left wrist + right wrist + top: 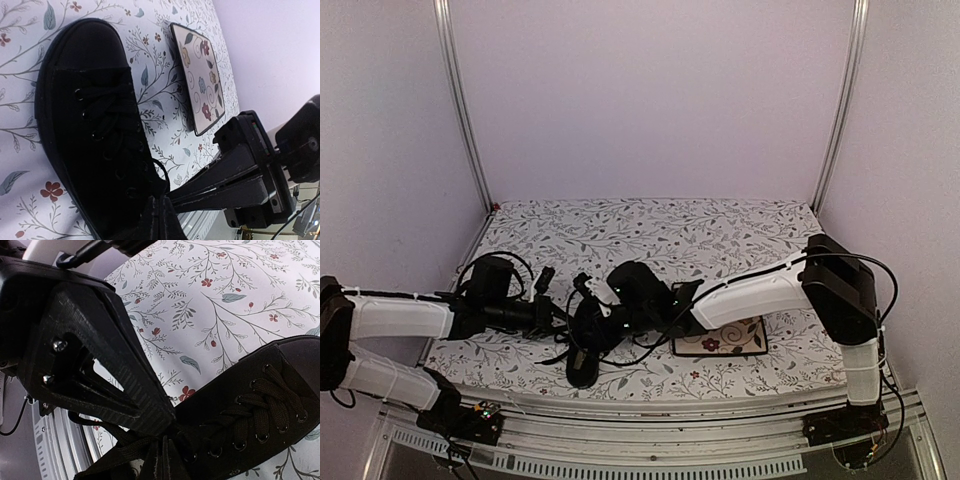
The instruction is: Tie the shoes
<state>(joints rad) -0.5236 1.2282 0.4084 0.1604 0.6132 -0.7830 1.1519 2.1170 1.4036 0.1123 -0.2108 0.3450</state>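
The black shoe [583, 350] lies on the floral table with its heel toward the near edge; it also fills the left wrist view [85, 125] and the right wrist view [260, 405]. Both grippers meet over the top of its lacing. My left gripper [160, 207] is shut at the top eyelets, with a thin lace loop [164, 172] curling just beside its tips; whether a lace is pinched is hidden. My right gripper [162, 452] is shut, and a flat lace strand [115, 432] runs from the left into its tips. From above, the left gripper [563, 317] and right gripper [607, 322] nearly touch.
A square floral plate [720, 338] lies just right of the shoe, under the right forearm, and shows in the left wrist view [197, 75]. The table's metal front rail [650, 408] runs close behind the shoe's heel. White walls enclose the back and sides.
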